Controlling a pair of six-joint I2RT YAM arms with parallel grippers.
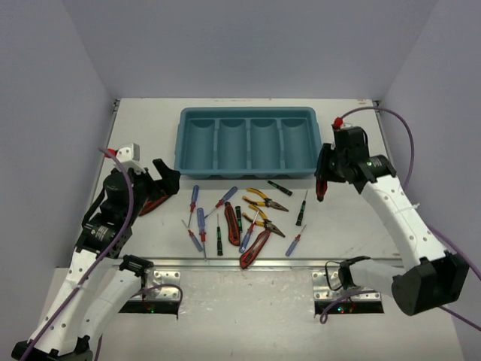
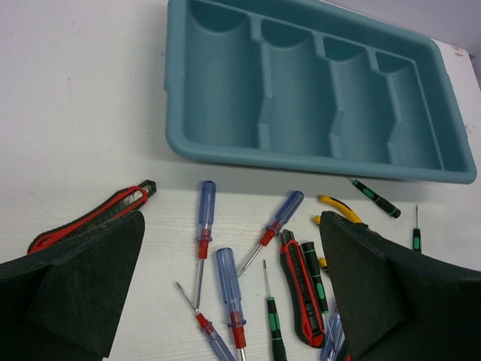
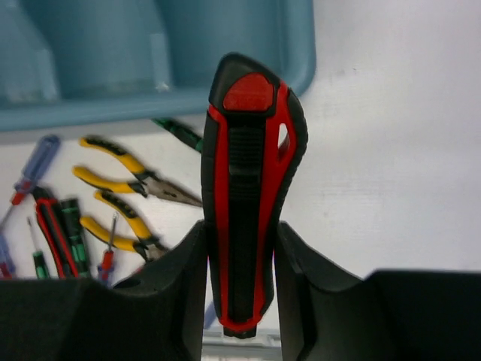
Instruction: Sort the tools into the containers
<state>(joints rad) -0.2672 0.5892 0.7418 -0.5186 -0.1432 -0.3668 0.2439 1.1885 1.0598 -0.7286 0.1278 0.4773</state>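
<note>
Sorting under way: the right jaws are gripping a red-and-black utility knife (image 3: 244,188), its length running out along them, just off the right end of the teal tray (image 1: 248,172) with 4 empty compartments; the left jaws are hanging wide open.

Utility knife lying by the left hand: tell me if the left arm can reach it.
Probably yes: the left hand stands open, and the utility knife lies right beside it with nothing on top.
</note>
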